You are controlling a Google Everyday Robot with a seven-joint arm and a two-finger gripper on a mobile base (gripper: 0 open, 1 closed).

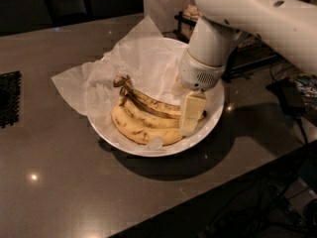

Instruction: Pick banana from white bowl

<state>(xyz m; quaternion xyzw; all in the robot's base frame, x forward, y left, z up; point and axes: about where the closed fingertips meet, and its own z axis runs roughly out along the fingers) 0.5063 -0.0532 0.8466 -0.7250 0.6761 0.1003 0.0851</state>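
Note:
The white bowl (212,125) stands on the dark counter, lined with crinkled white paper (143,63). Three bananas lie in it side by side. The banana (151,103) is the slim, brown-mottled one at the back, its dark stem pointing to the upper left. Two plumper yellow bananas (141,128) lie in front of it. My gripper (190,114) hangs from the white arm and reaches down into the bowl's right side, over the right ends of the bananas. It hides part of the slim banana's right end.
The counter's front edge runs diagonally at the lower right, with cables and a dark floor below it. A black mat (9,98) lies at the left edge. A dark rack (247,58) and a pale panel stand behind the bowl.

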